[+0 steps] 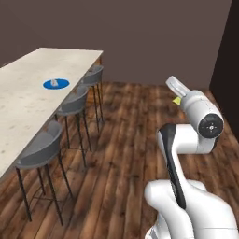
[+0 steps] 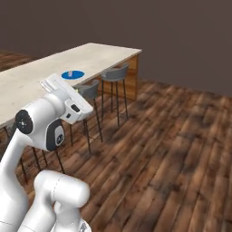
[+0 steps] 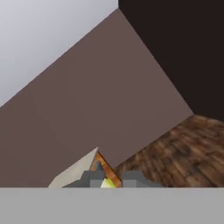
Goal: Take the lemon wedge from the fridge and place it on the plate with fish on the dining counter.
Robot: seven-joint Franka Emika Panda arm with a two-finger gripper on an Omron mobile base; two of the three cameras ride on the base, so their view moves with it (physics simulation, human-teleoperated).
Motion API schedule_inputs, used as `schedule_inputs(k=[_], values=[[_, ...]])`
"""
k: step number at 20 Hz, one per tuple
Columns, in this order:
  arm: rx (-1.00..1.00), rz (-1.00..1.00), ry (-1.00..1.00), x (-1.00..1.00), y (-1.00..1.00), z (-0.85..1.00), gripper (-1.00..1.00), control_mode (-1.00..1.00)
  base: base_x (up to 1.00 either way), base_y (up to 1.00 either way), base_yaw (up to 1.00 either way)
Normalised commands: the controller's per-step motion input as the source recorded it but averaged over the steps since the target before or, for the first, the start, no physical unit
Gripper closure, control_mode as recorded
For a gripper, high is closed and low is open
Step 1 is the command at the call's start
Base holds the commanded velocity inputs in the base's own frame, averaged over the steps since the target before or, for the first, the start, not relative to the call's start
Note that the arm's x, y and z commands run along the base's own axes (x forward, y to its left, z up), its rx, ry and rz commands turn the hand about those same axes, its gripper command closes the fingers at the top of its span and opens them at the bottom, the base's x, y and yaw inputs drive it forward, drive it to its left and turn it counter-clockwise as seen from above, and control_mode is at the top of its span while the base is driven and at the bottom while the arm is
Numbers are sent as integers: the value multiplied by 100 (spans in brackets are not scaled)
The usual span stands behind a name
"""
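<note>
Hand view: end effector [image 3: 107, 180] clamped on lemon wedge [image 3: 107, 183]; base views: blue plate [image 1: 56, 84] on dining counter [image 1: 23, 102].

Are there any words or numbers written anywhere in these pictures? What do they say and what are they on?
None: no words, numbers, labels or signs can be read anywhere.
The plate, the dining counter, the stools and the gripper holding the lemon wedge all look plain.

Blue plate [image 1: 56, 84], seemingly yellow lemon wedge [image 1: 177, 100]
</note>
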Motion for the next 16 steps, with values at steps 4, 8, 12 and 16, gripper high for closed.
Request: schedule_inputs(k=[4,8,12,16], values=[[0,0,0,0,0,0,100,100,100,-24,26],[0,0,0,0,0,0,100,100,100,-17,28],[0,0,0,0,0,0,100,100,100,-13,29],[0,0,0,0,0,0,100,100,100,0,34]])
